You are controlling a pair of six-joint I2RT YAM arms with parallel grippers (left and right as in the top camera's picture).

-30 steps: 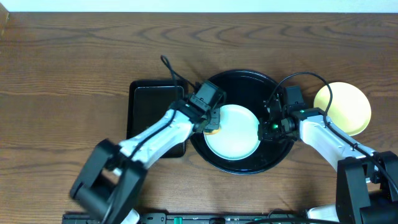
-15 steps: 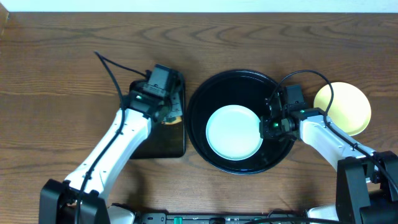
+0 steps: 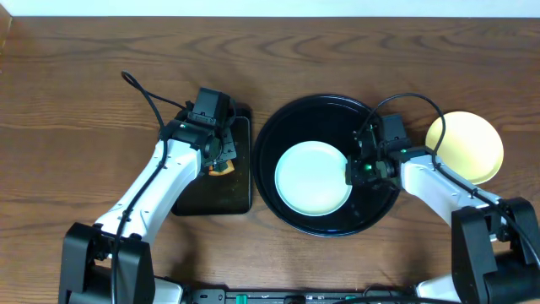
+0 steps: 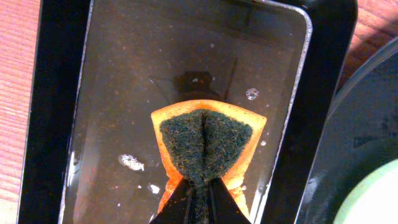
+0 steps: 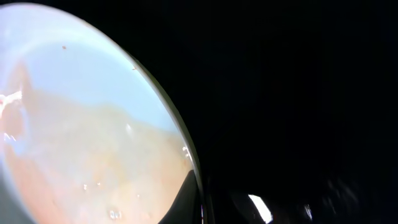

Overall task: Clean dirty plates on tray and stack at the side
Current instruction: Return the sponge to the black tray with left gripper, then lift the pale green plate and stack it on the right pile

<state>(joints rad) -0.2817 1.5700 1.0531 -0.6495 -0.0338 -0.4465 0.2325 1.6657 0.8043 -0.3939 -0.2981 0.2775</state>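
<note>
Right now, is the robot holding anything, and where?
The left gripper pinches the sponge at the middle of its near edge. The right gripper sits at the rim of the mint plate, holding it.

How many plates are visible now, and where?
2. A pale blue plate lies in the round black tray; a yellow plate sits on the table right of it. Another may hide beneath the yellow one.

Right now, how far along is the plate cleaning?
Done: the pale yellow round plate sits right of the glossy round black tray. Not yet clean: the pale mint plate on it still shows orange sauce up close. In hand: left gripper shut on the orange-and-green sponge over the rectangular black tray; right gripper at the mint plate's rim. Left: scrub that plate, then stack it on the yellow one. No third plate in view.
</note>
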